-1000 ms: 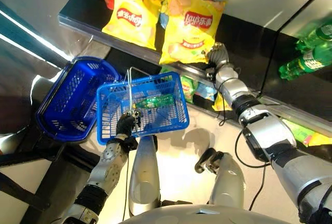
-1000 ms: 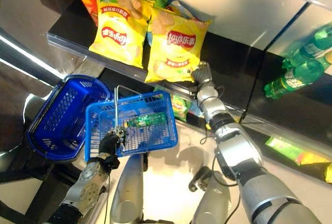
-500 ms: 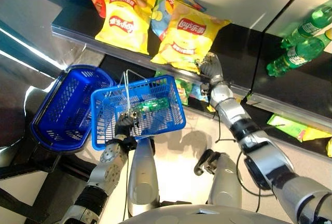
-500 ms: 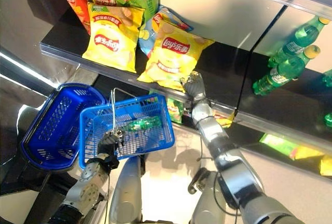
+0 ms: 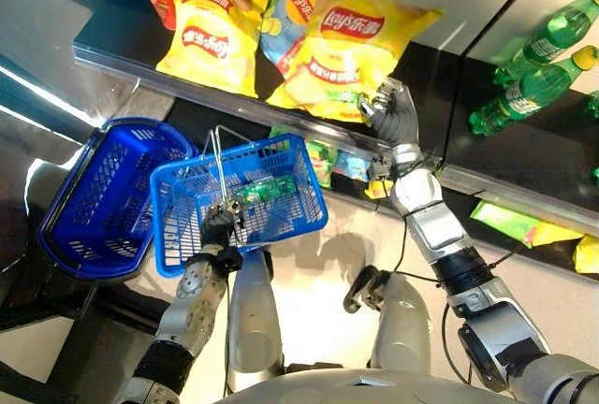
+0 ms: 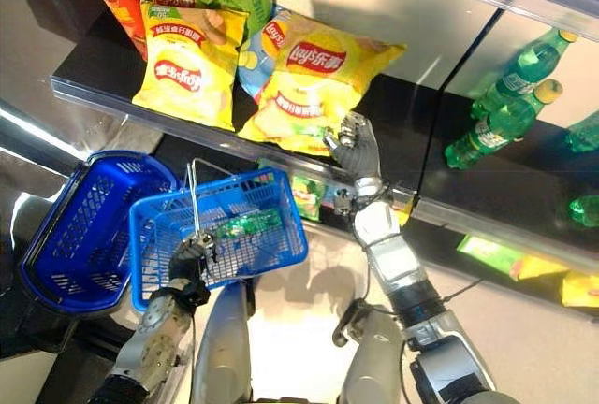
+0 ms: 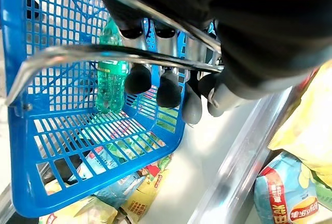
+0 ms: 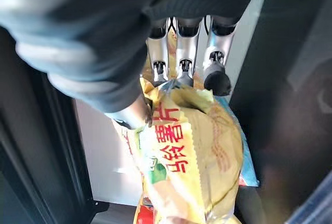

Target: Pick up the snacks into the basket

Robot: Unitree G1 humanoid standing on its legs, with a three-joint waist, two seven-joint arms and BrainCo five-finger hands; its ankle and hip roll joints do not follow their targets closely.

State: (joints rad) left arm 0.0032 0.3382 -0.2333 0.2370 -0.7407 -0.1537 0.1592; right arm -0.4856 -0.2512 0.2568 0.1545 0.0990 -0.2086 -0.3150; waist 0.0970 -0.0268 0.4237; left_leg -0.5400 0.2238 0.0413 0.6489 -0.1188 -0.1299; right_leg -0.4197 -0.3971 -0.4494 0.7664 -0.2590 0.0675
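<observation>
Our right hand has pinched the chip bag and lifted it off the shelf; our left hand stays clamped on the basket handle at seven o'clock, ready.

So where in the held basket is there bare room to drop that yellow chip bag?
The held basket has bare mesh on both sides of the green bottle lying mid-floor. The handle and left hand crowd the near rim, so enter from the shelf side.

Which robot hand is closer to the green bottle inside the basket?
Left. The left hand grips the basket's handle just beside the green bottle; the right hand pinches a yellow chip bag above the shelf.
</observation>
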